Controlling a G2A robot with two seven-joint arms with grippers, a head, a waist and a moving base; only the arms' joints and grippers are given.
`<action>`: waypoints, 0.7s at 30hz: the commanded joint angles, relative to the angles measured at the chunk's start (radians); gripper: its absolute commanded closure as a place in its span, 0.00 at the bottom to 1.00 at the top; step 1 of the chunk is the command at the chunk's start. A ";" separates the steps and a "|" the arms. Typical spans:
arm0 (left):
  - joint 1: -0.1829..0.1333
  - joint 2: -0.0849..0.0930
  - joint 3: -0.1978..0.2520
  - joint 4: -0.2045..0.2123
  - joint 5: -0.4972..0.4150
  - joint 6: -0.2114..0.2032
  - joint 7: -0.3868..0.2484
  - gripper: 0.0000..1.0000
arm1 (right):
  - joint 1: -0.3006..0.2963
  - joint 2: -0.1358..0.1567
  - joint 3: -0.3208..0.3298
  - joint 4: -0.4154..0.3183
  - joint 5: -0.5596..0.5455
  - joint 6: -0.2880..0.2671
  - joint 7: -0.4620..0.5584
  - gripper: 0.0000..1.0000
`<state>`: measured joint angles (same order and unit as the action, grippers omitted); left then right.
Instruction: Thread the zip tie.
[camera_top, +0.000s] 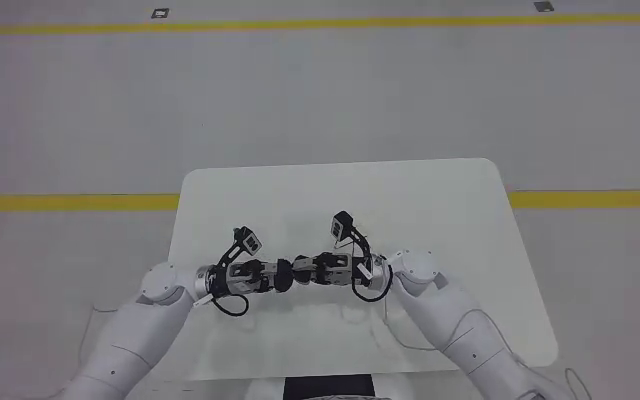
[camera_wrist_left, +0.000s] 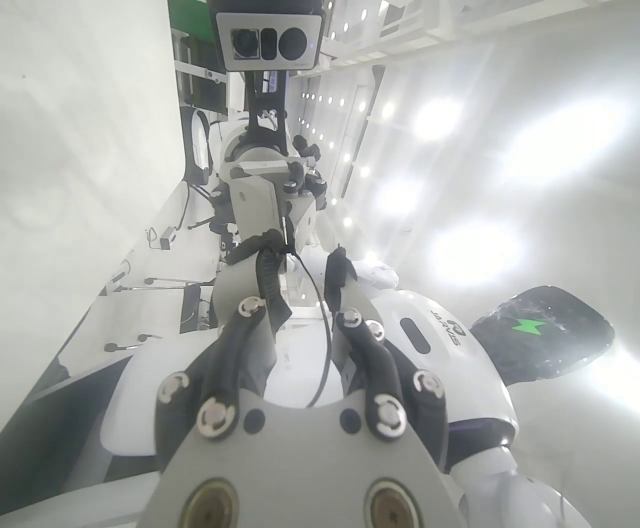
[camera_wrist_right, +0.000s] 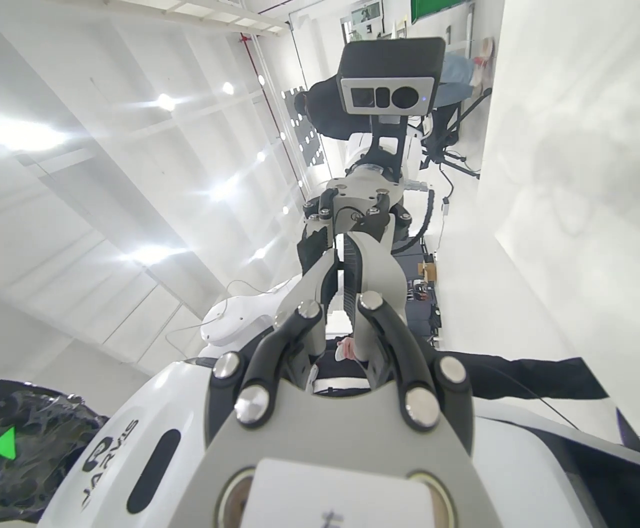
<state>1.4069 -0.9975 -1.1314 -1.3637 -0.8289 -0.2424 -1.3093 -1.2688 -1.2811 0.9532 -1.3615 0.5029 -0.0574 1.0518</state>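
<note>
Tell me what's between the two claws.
In the left wrist view, a thin black strip, likely the zip tie, runs from the left claw toward the right claw.

Probably a lab, yellow floor lines (camera_top: 300, 24)

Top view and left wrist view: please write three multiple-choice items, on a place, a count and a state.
1. Where do the left gripper and the right gripper meet? A. Over the white rounded table. B. Over the grey floor. C. Over a shelf.
2. How many yellow floor lines cross the top view? A. One. B. Four. C. Two.
3. How do the left gripper's jaws stand? A. Pressed together. B. Apart. C. Shut on a red block.
Key: 1 A, their tips meet above the tabletop; 2 C, one passes behind the table, one lies farther off; 3 B, the thin black zip tie runs through their gap.
</note>
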 joint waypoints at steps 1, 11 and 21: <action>-0.001 0.000 0.003 0.002 0.000 0.003 -0.003 0.84 | 0.001 0.003 0.003 -0.003 -0.003 0.007 0.010 1.00; -0.012 0.002 0.010 0.016 0.013 0.012 -0.010 0.85 | 0.023 0.013 -0.002 0.005 -0.022 0.038 0.072 1.00; -0.018 0.005 0.017 0.022 0.019 0.019 -0.015 0.91 | 0.041 0.017 -0.018 0.017 -0.035 0.049 0.091 1.00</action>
<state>1.3889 -0.9928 -1.1148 -1.3424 -0.8108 -0.2230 -1.3245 -1.2285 -1.2646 0.9360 -1.3449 0.4681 -0.0080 1.1436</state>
